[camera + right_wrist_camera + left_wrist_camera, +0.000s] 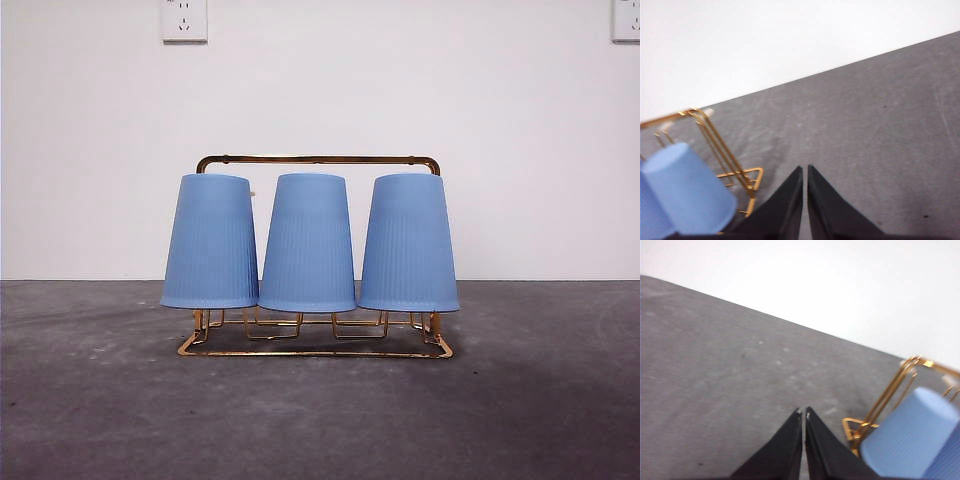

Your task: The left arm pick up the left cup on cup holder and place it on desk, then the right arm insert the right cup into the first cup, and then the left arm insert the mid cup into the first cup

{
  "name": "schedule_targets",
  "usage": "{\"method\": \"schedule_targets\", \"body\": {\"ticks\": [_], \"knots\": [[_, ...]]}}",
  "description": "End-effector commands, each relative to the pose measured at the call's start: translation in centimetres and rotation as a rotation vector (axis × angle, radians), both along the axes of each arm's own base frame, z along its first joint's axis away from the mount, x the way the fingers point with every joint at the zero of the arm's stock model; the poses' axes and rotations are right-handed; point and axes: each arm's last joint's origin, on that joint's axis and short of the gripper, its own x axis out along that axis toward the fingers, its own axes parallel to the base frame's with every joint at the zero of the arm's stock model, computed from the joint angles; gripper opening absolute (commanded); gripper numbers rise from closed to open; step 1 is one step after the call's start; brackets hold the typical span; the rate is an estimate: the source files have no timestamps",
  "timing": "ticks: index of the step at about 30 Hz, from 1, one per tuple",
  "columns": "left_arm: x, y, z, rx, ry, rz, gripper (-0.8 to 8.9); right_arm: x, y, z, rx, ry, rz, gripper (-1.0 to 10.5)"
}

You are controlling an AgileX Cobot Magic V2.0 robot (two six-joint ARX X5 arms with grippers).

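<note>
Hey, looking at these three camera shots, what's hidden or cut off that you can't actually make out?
- Pegs of the cup holder: front view, covered by the three upside-down cups.
- Middle cup: not clearly visible in either wrist view.
- Left cup: left wrist view, cut by the frame edge.
- Right cup: right wrist view, cut off and blurred.
- Both arms: absent from the front view.

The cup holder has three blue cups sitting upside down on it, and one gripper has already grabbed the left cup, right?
Not quite. The cup holder does carry three upside-down blue cups, but nothing has grabbed the left cup. The front view shows no arm near it, and the wrist views show the left gripper and right gripper shut and empty.
</note>
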Motion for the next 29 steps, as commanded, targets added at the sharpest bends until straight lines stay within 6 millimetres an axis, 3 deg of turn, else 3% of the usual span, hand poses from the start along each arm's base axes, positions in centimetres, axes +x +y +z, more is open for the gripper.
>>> {"method": "schedule_targets", "body": {"ticks": [1,9,18,24,29], "knots": [[0.6,-0.2,2.2,-0.057,0.011,-0.044,0.12,-0.1,0.1,2.4,0.025,0.008,0.038,0.1],[1.9,-1.7,8.7,0.016,0.054,-0.252,0.12,0.7,0.6,8.3,-0.035,0.086,0.252,0.1],[3.1,-4.4,14.7,0.207,0.104,-0.597,0.11,1.8,2.3,13.1,-0.142,0.135,0.531,0.1],[2.5,-5.8,17.5,0.279,0.14,-0.826,0.11,2.1,3.7,14.7,-0.23,0.166,0.682,0.1],[2.2,-6.2,18.4,0.298,0.13,-0.889,0.17,2.1,4.0,15.0,-0.232,0.15,0.707,0.1]]}}
